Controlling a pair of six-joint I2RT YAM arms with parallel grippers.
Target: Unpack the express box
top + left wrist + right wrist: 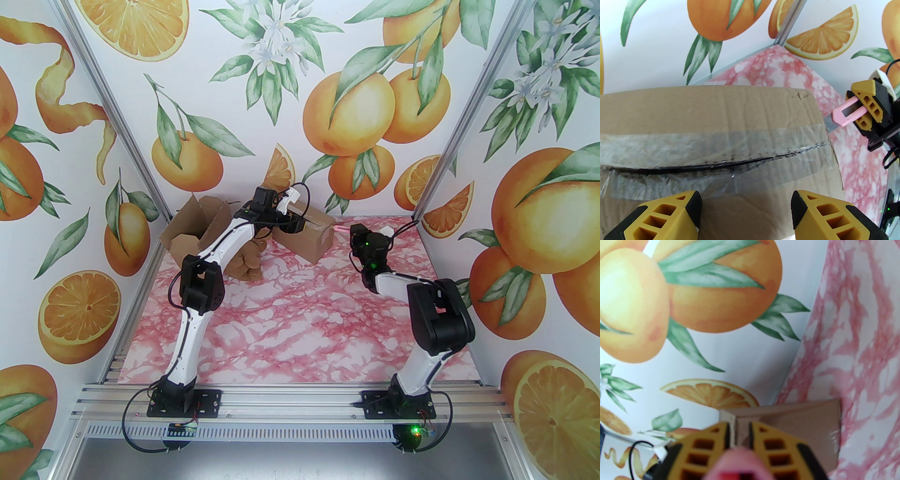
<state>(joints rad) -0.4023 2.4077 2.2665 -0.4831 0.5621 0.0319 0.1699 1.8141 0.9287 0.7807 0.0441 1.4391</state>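
The express box (pixel 307 239) is a brown carton sealed with clear tape, standing at the back of the table. In the left wrist view the tape over the box (pixel 731 121) is slit along the seam, leaving a dark gap. My left gripper (pixel 291 224) hovers just above the box top, its yellow fingers (pixel 679 211) open with nothing between them. My right gripper (pixel 864 110) is shut on a pink utility knife (pixel 846 116), whose blade tip reaches the box's right end. In the right wrist view the knife (pixel 738 462) sits blurred between the shut fingers, with the box (pixel 799 418) beyond.
An opened cardboard box (pixel 190 232) with its flaps up stands in the back left corner. A brown lumpy object (pixel 248 267) lies on the pink marble table (pixel 304 328) beside the left arm. Patterned walls close in the back and sides.
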